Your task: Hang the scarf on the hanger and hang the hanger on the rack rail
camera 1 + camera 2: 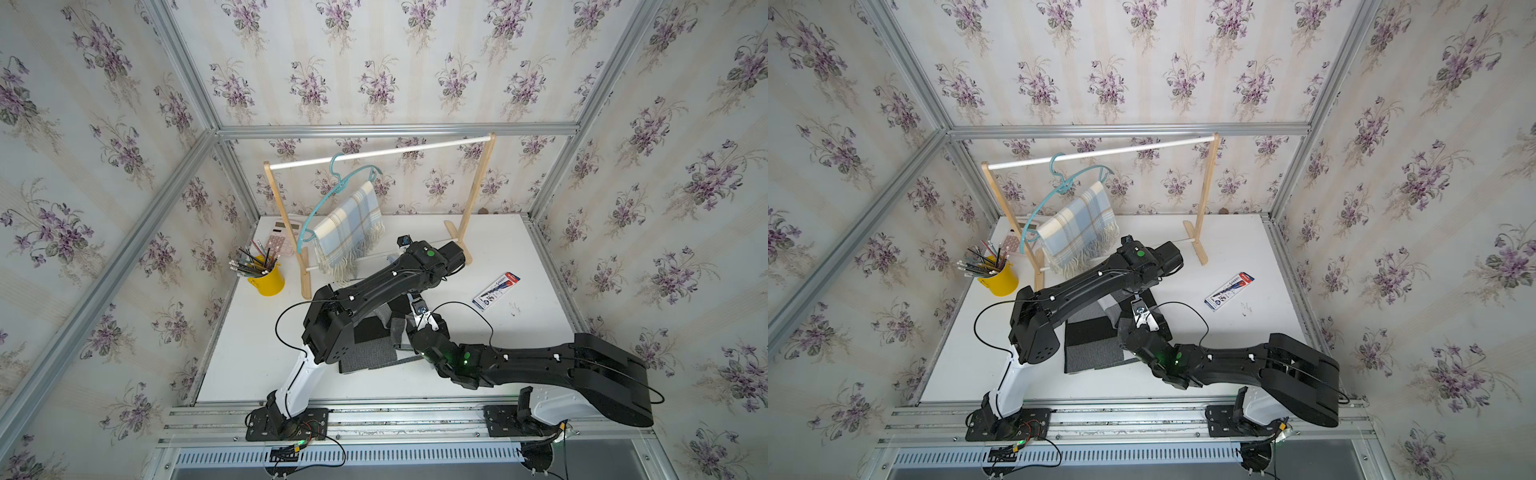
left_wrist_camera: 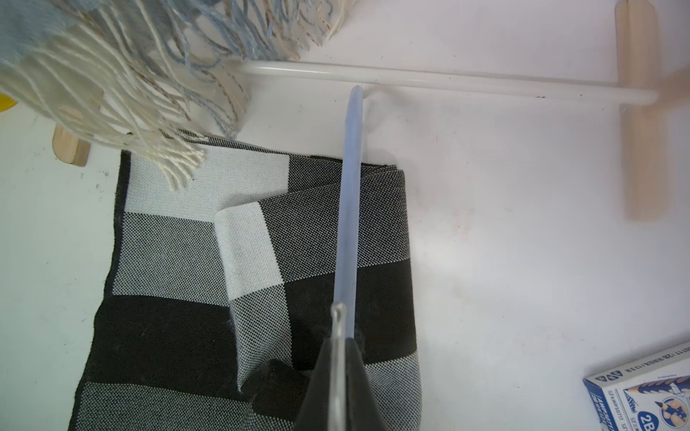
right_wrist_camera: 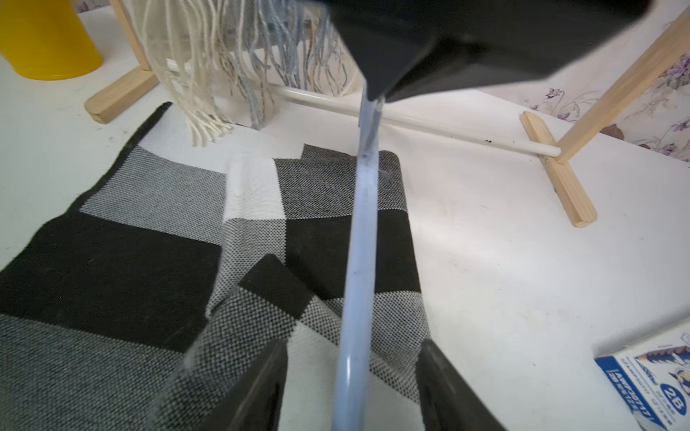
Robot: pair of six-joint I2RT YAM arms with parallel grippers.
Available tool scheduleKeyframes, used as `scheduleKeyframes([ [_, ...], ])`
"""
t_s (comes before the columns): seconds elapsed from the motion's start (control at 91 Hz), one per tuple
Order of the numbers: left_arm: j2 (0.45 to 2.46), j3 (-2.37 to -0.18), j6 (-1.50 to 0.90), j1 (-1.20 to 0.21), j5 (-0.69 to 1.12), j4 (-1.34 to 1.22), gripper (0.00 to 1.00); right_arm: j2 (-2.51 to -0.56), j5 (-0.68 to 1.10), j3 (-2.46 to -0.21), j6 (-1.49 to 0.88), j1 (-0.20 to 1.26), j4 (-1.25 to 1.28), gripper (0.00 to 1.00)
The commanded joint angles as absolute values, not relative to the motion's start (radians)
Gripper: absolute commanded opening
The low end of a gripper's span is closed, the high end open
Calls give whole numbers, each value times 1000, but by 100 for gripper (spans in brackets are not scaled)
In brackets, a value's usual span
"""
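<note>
Soft, even brightness; faint shadows on the table; wide-angle edge distortion; blurry foreground in both wrist views.

The blue pencil box reads "2B"; its other print is illegible.

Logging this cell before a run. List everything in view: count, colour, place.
checked scarf: 1, black-grey-white, folded on table
pale blue hanger: 1, over checked scarf
teal hanger: 1, hooked on rack
plaid scarf: 1, blue-cream, draped on teal hanger
rack: 1, wood, table rear
cup: 1, yellow, table left, holding pencils
calculator: 1, pink, behind rack
pencil box: 1, blue-white, table right
table: 1, white
left gripper: 1, black, shut on pale blue hanger
right gripper: 1, black, open astride it
</note>
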State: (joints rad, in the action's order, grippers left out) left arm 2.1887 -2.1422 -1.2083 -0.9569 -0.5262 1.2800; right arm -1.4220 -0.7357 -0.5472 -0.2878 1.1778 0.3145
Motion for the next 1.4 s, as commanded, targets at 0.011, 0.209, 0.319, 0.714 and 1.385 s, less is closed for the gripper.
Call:
scheduleKeyframes([
  [0.011,2192,-2144,-1203,-954,-534,1344,0,-1432,-737,-542,-300,1169,358,50],
  [0.209,2194,-2140,-1201,-954,-518,1333,0,-1441,-703,-528,-322,1161,373,28],
  [0.319,2193,-2141,-1201,-954,-504,1330,0,-1443,-703,-526,-330,1158,373,18],
  [0.714,2073,-2048,-1085,-944,-476,1263,50,-1421,-674,-518,-394,1114,329,0],
  [1.385,1217,-828,-1106,-839,-123,376,81,-1348,-531,-447,-494,1053,355,0],
])
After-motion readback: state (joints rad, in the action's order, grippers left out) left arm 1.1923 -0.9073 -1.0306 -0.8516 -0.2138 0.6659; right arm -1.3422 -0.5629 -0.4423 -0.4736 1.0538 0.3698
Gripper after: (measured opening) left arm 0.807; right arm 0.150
